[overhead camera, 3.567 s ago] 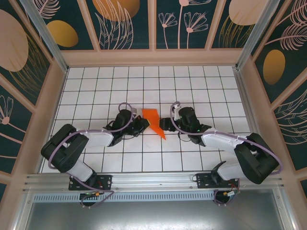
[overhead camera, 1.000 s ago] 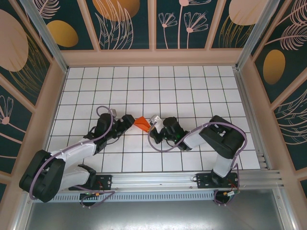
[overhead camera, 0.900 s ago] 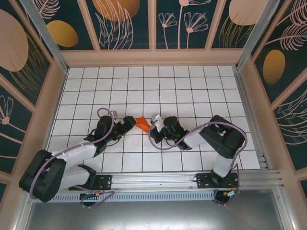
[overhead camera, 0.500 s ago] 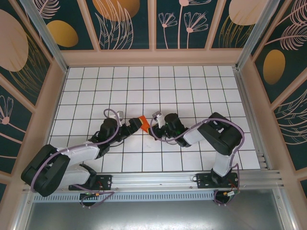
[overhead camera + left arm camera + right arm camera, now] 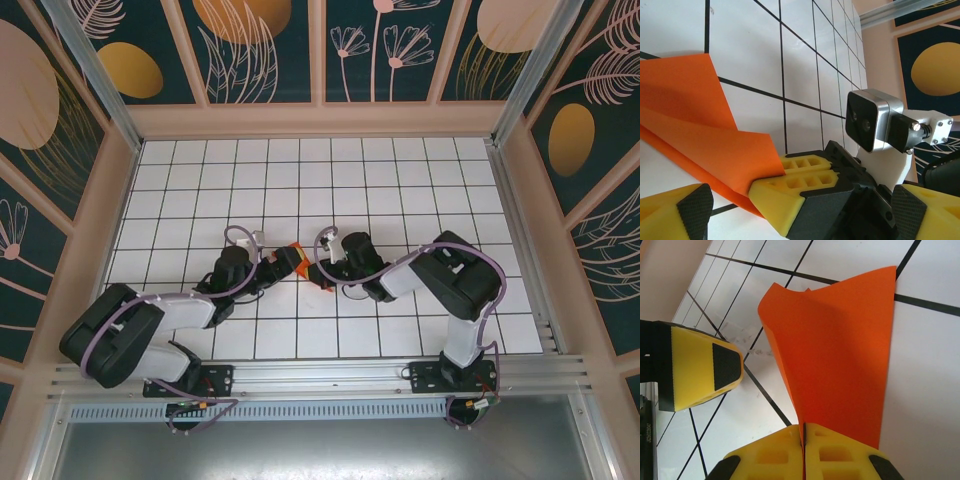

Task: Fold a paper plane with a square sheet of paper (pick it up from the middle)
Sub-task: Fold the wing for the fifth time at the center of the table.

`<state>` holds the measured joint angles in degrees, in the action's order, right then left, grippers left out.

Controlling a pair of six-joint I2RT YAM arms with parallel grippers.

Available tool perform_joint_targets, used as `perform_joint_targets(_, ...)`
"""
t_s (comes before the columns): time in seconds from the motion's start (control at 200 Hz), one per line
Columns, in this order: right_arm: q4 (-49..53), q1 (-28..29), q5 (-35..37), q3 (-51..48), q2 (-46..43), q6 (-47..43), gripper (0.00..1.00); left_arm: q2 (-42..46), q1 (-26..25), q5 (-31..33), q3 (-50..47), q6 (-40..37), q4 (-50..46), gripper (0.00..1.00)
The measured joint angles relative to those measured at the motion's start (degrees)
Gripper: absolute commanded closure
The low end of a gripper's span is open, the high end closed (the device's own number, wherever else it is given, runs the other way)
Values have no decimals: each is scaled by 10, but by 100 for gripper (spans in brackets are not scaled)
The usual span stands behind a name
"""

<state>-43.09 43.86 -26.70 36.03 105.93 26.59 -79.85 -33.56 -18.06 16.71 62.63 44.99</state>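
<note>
Paper plane (image 5: 840, 350), orange, creased, seemingly half-folded, pinched by right hand (image 5: 803, 434).

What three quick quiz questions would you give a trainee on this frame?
1. True or false: the right end effector is shut on the orange paper.
2. Pick one. The left end effector is: A) shut on the paper, B) open, C) shut on a cable.
3. Fill in: the table has white tiles with ___ grid lines.

Key: 1 true; 2 B; 3 black.
</note>
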Motion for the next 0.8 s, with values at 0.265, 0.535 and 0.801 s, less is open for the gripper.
perform_joint_targets(0.265, 18, -4, -19, 10, 2, 35, 91, -33, 0, -1, 7, 19, 30, 19)
perform_joint_targets(0.535, 20, -13, -43, 10, 10, 75, 91, -69, -1, -2, 7, 42, 68, 30)
perform_joint_targets(0.801, 7, -23, -69, 10, 26, 122, 91, -86, -5, -9, 7, 51, 93, 33)
